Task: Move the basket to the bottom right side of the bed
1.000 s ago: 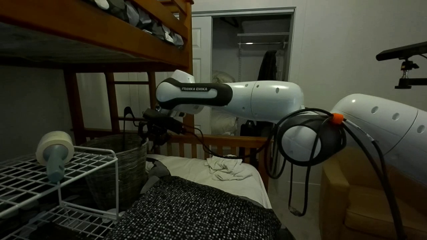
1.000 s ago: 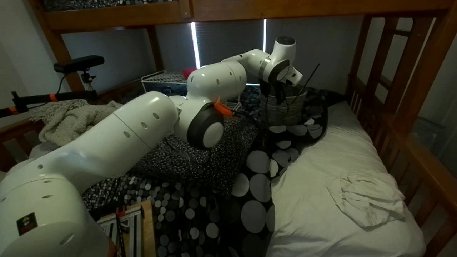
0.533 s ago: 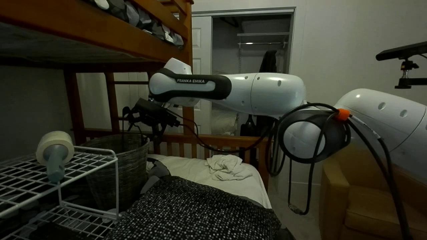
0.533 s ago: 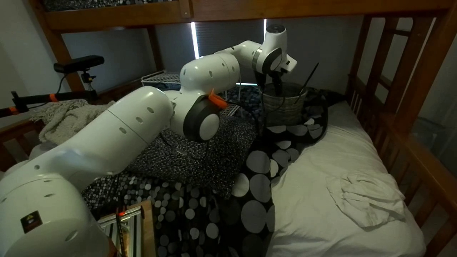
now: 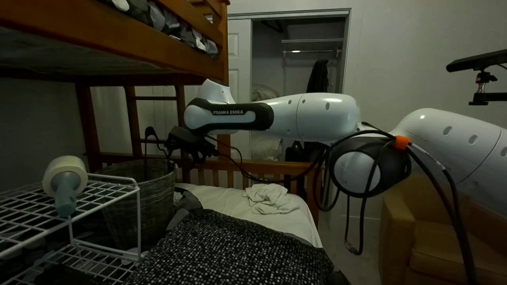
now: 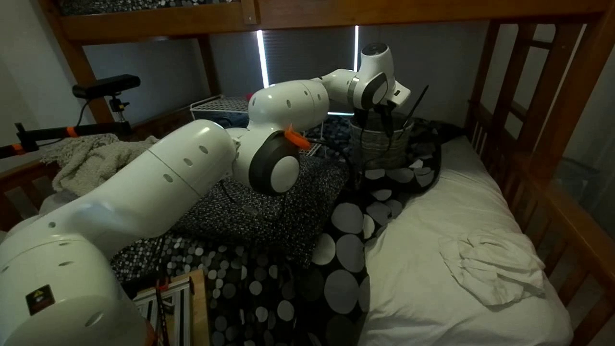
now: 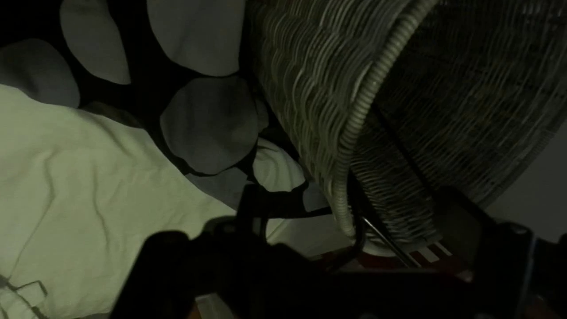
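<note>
The pincer (image 7: 350, 193) stands wide near the basket (image 7: 310, 93), its arm (image 5: 317, 114) lettered "FRANKA EMIKA".

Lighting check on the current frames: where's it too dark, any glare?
Wrist view: very dim; gripper nearly a black silhouette, inside of the basket deep in shadow, though its rim stands out. In an exterior view: strips of light look blown out. Both exterior views: shiny highlights on the white arm.
</note>
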You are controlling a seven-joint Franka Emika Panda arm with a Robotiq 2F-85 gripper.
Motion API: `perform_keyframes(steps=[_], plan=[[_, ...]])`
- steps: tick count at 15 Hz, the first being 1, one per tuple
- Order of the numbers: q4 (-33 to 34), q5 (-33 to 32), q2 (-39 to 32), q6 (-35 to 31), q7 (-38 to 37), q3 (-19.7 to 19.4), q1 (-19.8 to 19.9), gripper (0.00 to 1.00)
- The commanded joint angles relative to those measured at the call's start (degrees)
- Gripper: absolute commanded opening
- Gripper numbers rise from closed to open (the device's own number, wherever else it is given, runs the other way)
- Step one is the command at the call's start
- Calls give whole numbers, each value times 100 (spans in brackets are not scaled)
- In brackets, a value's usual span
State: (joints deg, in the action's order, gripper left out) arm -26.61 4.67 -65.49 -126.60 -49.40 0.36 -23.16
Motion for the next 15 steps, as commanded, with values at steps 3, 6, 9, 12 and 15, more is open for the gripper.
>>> perform_keyframes(steps=[3,6,9,12,15], plan=[[133,-55,-394,-1595,-313,3,28,100],[38,141,-483,-1740,-514,165,117,100],[106,243,-557,-1553,-524,342,182,100],[116,407,-598,-1550,-132,671,277,100],[11,760,-553,-1082,100,1060,406,100]])
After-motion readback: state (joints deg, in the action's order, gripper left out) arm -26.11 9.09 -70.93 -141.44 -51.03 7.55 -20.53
